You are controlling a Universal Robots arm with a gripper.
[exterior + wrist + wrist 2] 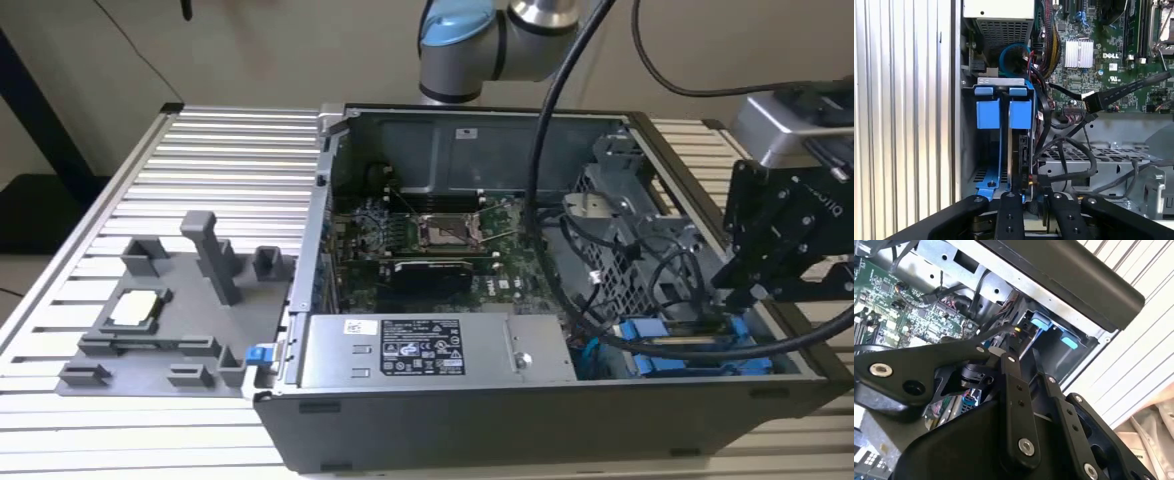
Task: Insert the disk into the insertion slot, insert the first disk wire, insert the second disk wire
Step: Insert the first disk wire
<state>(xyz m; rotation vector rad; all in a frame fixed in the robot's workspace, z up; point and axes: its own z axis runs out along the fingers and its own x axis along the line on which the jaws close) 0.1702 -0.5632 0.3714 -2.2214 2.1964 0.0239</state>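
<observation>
Black tool links sit closest to the lens in both wrist views, over the slot end of the case. The tool is part open; whether it has hold of anything, I cannot tell.

Reading the exterior view from its left, a grey tray with upright posts lies on the ribbed surface, just beside the case's side wall. Inside the case, the labelled power supply lies along the near wall. The motherboard lies beyond it, toward the far wall. The slot takes the case's near corner at the exterior view's right, and the tool hangs over that corner. The arm rises beyond the case's far wall.

In the first wrist view the disk stands on edge in the slot, thin edge up. Between the disk and the case wall, a neighbouring bay with a blue rail is open down to its perforated floor. Toward the motherboard, black wires crowd close against the disk and leave little room there.

One end of the disk lies just beside the tool. A black wire end with a red-and-yellow spot is next to that end; whether it is plugged in I cannot tell.

The disk's long axis runs along the case's near wall. Its blue-tabbed end points toward the power supply and the other end toward the tool.
</observation>
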